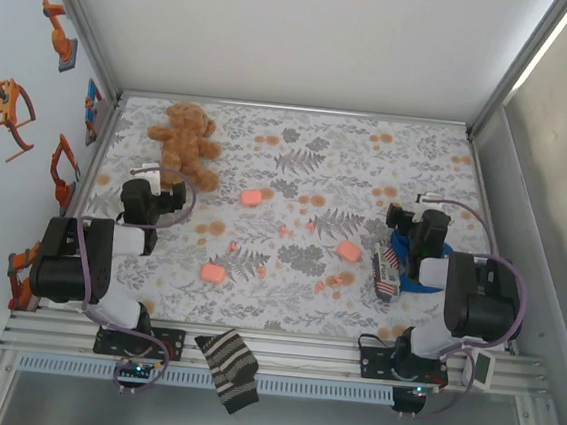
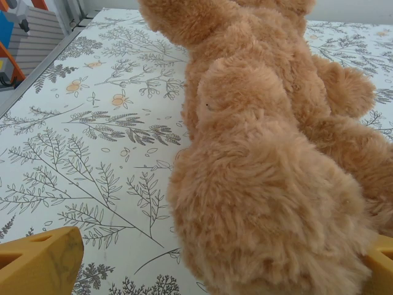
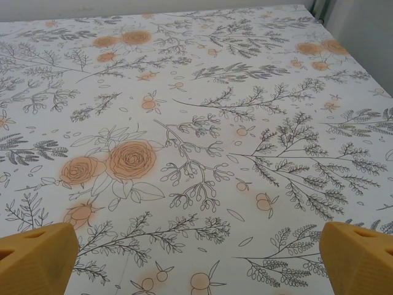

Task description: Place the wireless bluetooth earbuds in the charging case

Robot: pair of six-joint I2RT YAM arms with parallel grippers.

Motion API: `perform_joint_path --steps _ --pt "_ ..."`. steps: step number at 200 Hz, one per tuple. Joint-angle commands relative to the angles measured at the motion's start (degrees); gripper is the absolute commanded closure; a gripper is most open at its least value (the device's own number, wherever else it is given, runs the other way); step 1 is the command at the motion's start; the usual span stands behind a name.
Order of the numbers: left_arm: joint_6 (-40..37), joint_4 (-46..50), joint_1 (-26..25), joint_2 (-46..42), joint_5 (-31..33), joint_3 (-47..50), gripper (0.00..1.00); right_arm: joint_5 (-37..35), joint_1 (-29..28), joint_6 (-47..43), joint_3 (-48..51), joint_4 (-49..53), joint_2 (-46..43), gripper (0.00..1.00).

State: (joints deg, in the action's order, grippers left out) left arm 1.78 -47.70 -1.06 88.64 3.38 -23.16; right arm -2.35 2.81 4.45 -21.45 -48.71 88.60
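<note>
Floral-print cloth counter [image 1: 300,144] is sitting boxed in by white walls on the left, far and right sides, with a metal rail along the near edge. Open room is lying mostly in the middle and far right of the cloth.

Fluffy tan teddy bear [image 2: 270,160] is lying at far left and crowding the left claw [image 1: 157,173], which is standing fully released with a plush foot between its yellow fingers [image 2: 37,261]. Risk: closing here is likely grabbing bear, and sweeping right is likely dragging it over the buds.

Right claw [image 3: 196,261] is also standing wide and released, hovering over bare cloth and holding nothing. A flag-printed packet [image 1: 387,268] and a blue object [image 1: 426,277] are sitting just beside that arm and could get knocked. A striped grey sock [image 1: 229,368] is draping over the near rail, between the bases.

Three pink rounded-rectangle charging cases [image 1: 349,251] are lying spread mid-counter, well apart; cannot tell if lids are open.

Tiny salmon-pink plastic earbuds [image 1: 286,231] are lying loose between the cases. Main risk: they are looking much like the orange printed blotches, so mispicks or flicking one away are likely.
</note>
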Motion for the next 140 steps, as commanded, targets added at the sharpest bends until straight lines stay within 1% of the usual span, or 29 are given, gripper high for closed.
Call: perform_joint_path --steps 1,140 --pt "0.26 0.47 -0.17 -0.35 0.13 -0.57 0.04 -0.2 -0.26 0.01 -1.0 -0.69 -0.21 0.01" --pt "0.35 0.66 -0.08 -0.35 -0.15 -0.7 0.04 -0.2 -0.26 0.03 -1.04 -0.69 -0.22 0.01"
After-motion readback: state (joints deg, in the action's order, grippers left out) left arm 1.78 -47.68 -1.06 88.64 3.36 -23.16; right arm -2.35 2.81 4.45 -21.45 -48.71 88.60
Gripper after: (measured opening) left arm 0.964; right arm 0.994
